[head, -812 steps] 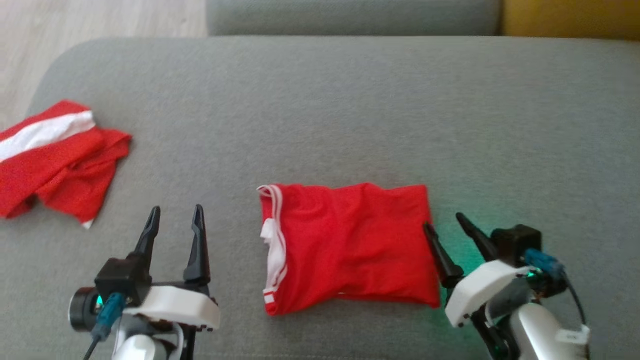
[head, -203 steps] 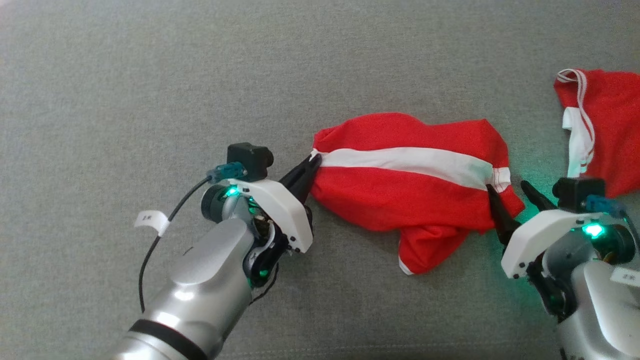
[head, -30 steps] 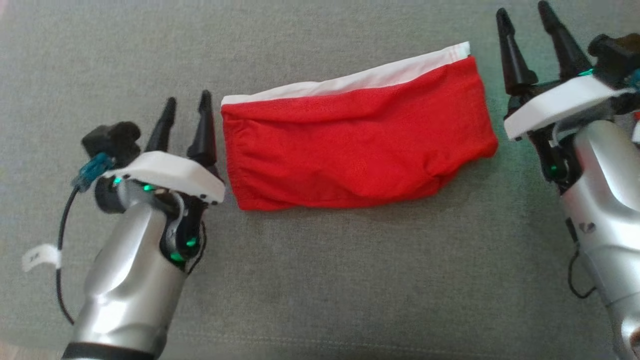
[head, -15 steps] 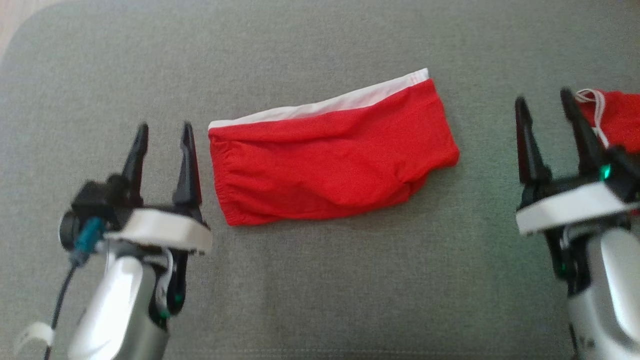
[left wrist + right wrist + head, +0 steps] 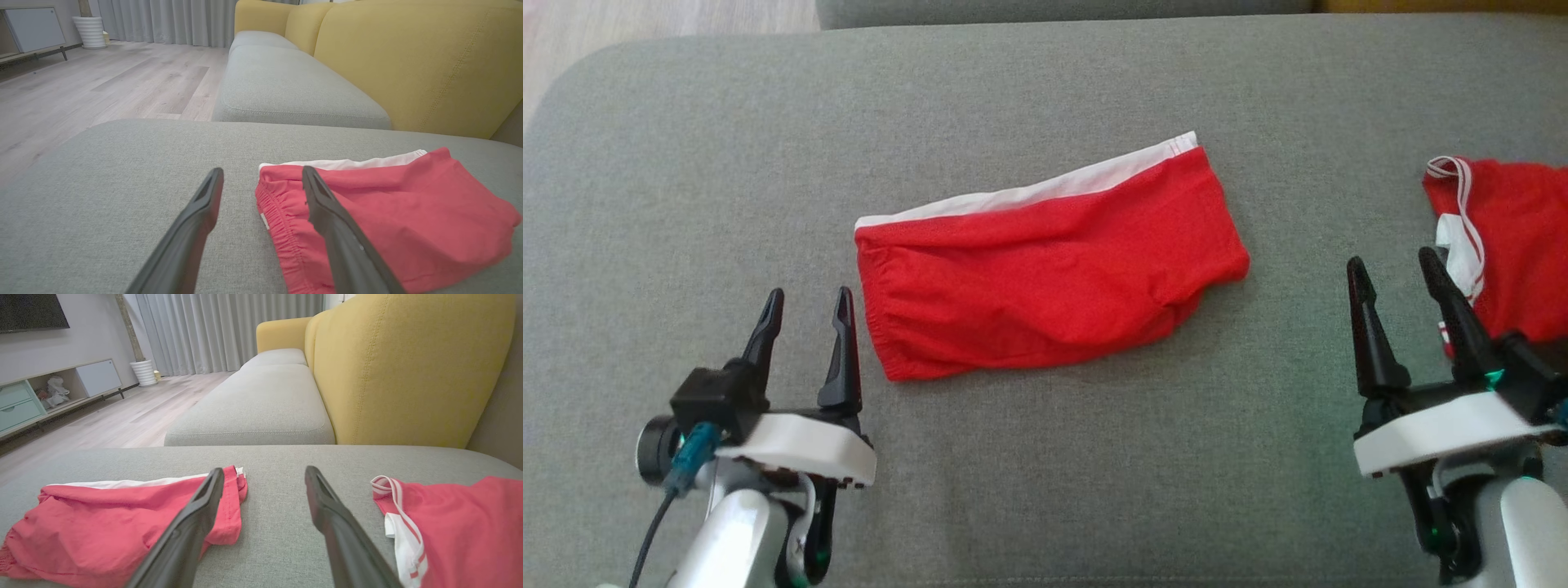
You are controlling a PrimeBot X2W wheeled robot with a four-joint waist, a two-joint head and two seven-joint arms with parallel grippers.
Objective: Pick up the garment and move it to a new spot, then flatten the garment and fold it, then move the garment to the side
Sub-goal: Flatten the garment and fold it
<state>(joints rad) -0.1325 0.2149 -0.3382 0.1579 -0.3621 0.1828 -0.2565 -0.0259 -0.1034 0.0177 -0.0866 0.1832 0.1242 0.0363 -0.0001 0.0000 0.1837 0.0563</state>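
On one broad grey cushion, coarse woven cloth, flat on top with rounded corners: two red garments, well apart. Beyond it, from the left wrist, a second grey cushion of the same weave. Beside that, one yellow backrest, padded and smooth, with stitched seams. Pale wood-plank floor off to the other side.

Near the middle of the broad cushion, the folded red garment: one flat oblong, lying slightly askew, soft matt knit with shallow wrinkles. One white band along its far edge. One gathered elastic hem at its left end. Right end rounded and a little lumpy. Touched by neither pair of jaws.

At the right edge of the head view, the second red garment, only partly in view, same matt knit. Narrow white striped trim down its left edge.

Low in the head view, two pairs of jaws. Left jaws spread wide and holding nothing, just beside the folded red garment's near left corner; two long dark tapered fingers, matt and pointed. Right jaws likewise wide and empty, over bare cushion between the two garments, nearer the second; two fingers of the same make.
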